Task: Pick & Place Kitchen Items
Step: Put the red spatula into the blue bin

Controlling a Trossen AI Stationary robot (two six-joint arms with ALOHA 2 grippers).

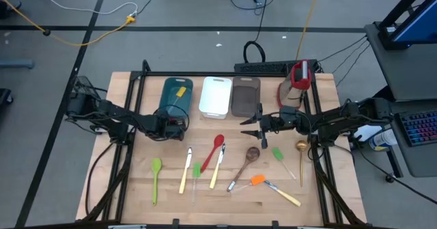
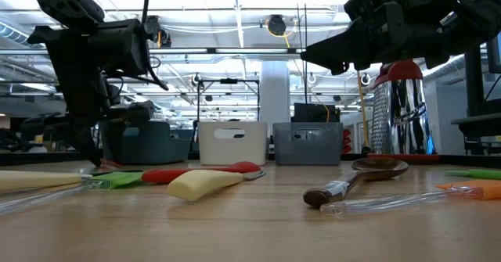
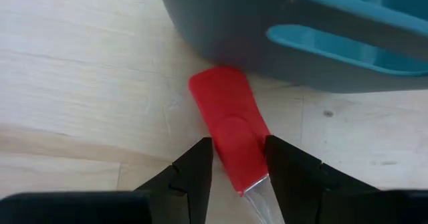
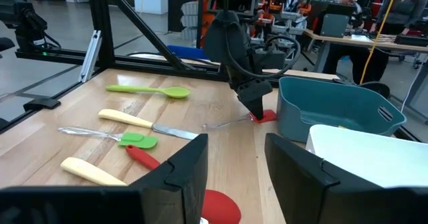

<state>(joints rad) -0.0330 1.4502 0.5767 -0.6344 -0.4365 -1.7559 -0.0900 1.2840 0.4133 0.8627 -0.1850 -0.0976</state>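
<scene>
Two grippers are seen over the wooden counter, and the sweep runs from the left of the overhead frame. At lower left a green spoon is laid flat. Above it, at centre left, the left gripper is lowered beside the teal tray; its fingers are parted and set on either side of a red spatula whose blade lies on the wood touching the tray's wall. The spatula is not yet pinched. A yellow piece is seen inside the teal tray.

Toward the middle, a pale-handled knife, a small green spatula, a red spoon and a second pale-handled knife are spread side by side below the white tray and the grey-brown tray.

Right of centre, the right gripper is held above the counter with its jaws apart and nothing between them. Below it a wooden spoon, an orange spatula and another green spatula are found, with a gold spoon farthest right. A red-and-white upright object is stood at upper right.
</scene>
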